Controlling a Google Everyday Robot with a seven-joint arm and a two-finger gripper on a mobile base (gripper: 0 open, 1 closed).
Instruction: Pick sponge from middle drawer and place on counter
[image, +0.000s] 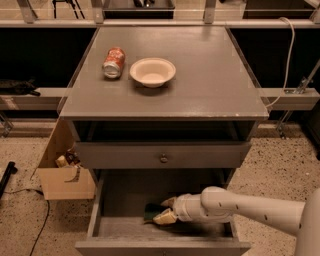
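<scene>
1 sponge (150, 212) between tips of shut jaws, in middle drawer (122, 197)

matt grey painted wood counter (200, 80); smooth pale plastic hand (160, 210) inside matt grey middle drawer (124, 200)

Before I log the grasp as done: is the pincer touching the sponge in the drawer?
Yes. In the camera view the pincer sits inside the middle drawer, overlapping the sponge at its right end; its jaws are shut on the sponge.
</scene>
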